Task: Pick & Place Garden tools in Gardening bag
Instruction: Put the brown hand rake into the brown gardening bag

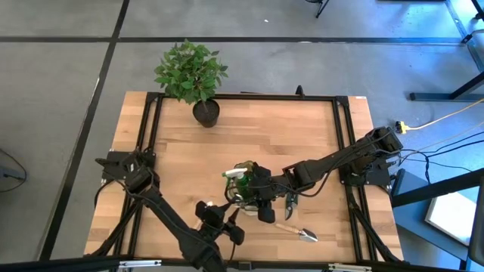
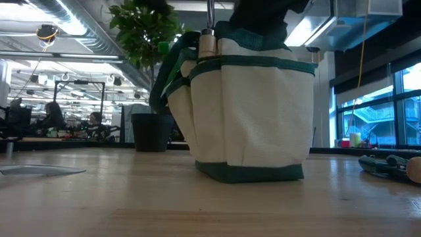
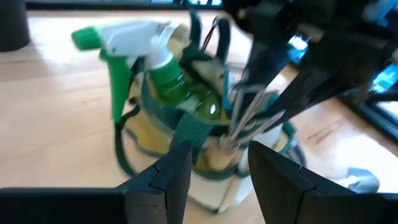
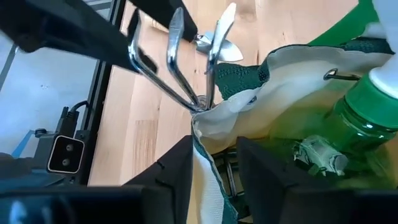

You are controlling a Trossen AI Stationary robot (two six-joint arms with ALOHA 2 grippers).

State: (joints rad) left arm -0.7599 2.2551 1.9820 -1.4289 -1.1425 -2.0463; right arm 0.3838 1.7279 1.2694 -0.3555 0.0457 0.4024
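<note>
The gardening bag [image 1: 246, 187] [image 2: 253, 112] stands upright on its base near the table's middle. A green spray bottle [image 3: 168, 74] with a white trigger stands inside it. A metal fork [image 4: 177, 68] sticks out at the bag's rim, tines up. My right gripper [image 4: 214, 180] is open over the bag's right side and straddles the rim. On the bag's near side my left gripper [image 3: 217, 180] [image 1: 234, 217] is open with nothing between its fingers. A trowel [image 1: 299, 233] and dark pruners [image 1: 291, 201] lie on the table to the bag's right. My right gripper has the bag's cream rim [image 4: 202, 134] between its two fingers, one finger inside the bag and one outside. It comes slanting down from the table's right. The cloth lies against the outer finger [image 4: 177, 177], and a gap shows beside it. The bag stays on the table.
A leafy plant in a black pot [image 1: 206, 113] stands at the far edge, left of centre. A black metal frame [image 1: 344, 143] runs along the table's sides. A tool with a metal blade lies left of the bag, and bare wood lies between the bag and the plant.
</note>
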